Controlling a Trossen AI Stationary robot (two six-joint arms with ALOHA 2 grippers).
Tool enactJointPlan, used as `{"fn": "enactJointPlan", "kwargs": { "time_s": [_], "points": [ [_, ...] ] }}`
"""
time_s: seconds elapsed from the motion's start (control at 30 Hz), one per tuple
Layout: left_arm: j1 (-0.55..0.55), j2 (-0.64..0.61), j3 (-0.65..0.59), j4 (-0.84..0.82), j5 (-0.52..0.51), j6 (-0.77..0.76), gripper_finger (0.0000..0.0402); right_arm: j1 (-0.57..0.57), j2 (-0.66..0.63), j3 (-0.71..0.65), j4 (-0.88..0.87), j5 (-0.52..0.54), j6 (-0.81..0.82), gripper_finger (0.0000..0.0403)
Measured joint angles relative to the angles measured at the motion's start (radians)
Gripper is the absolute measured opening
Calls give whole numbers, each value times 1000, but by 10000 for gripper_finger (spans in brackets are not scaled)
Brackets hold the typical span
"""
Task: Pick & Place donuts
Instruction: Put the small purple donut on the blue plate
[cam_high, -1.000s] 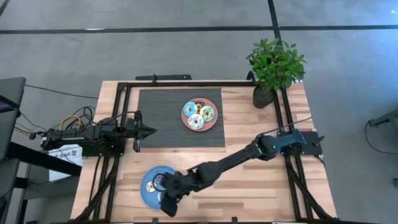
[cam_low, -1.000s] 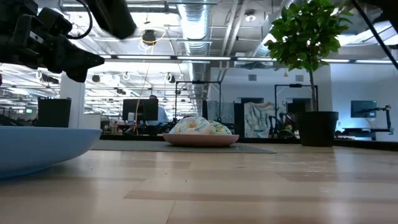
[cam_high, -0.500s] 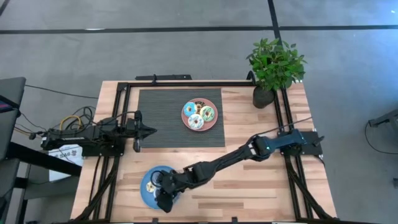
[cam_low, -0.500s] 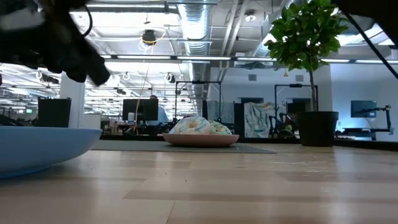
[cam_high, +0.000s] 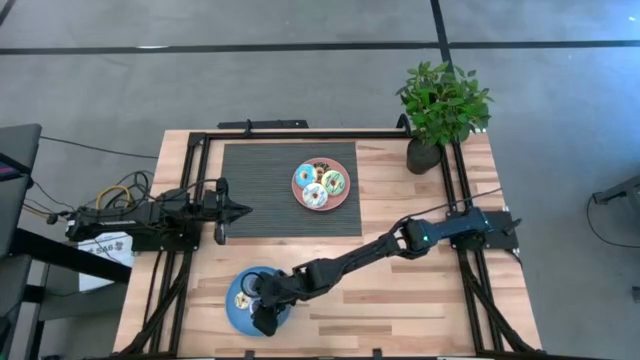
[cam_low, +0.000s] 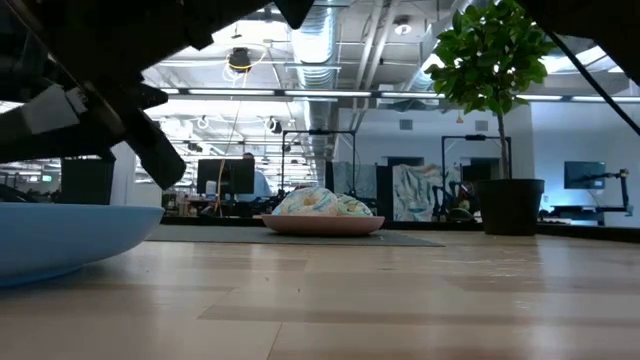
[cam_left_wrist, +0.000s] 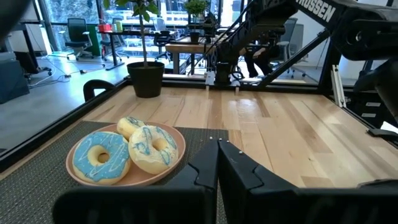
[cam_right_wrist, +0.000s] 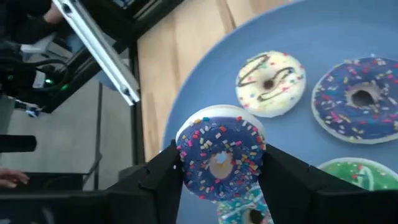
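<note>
My right gripper (cam_high: 264, 316) is over the blue plate's (cam_high: 238, 316) near part and is partly open around a purple-iced donut with sprinkles (cam_right_wrist: 219, 155). A teal donut (cam_right_wrist: 245, 214) shows just behind it between the fingers. A cream donut with brown drizzle (cam_right_wrist: 270, 83), a second purple donut (cam_right_wrist: 357, 99) and a green one (cam_right_wrist: 359, 172) lie flat on the blue plate (cam_right_wrist: 205, 93). The pink plate (cam_high: 342, 200) on the dark mat holds four donuts (cam_high: 320, 184). My left gripper (cam_left_wrist: 217, 177) is shut and empty at the mat's left edge (cam_high: 236, 210). My right gripper has the purple donut between its two fingers (cam_right_wrist: 163, 177), which are on opposite sides of its rim (cam_right_wrist: 184, 163). The fingers come from above, slanting down. The icing faces the wrist camera. Whether the donut rests on the plate, I cannot tell.
A potted plant (cam_high: 440, 105) stands at the far right corner. A dark ribbed mat (cam_high: 260, 190) covers the far middle. A black frame (cam_high: 205, 140) runs round the table. Bare wood (cam_high: 420, 300) lies right of the blue plate.
My right gripper has moved down over the blue plate. In the low view it has come closer above the plate's rim.
</note>
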Motion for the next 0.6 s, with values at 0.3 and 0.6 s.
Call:
{"fn": "enactJointPlan", "kwargs": {
  "time_s": [0.3, 0.6],
  "points": [
    [0, 0, 0, 0, 0, 0, 0, -13, 0, 0, -73, 0, -27, 228],
    [0, 0, 0, 0, 0, 0, 0, -14, 0, 0, -73, 0, -27, 242]
  ]
}}
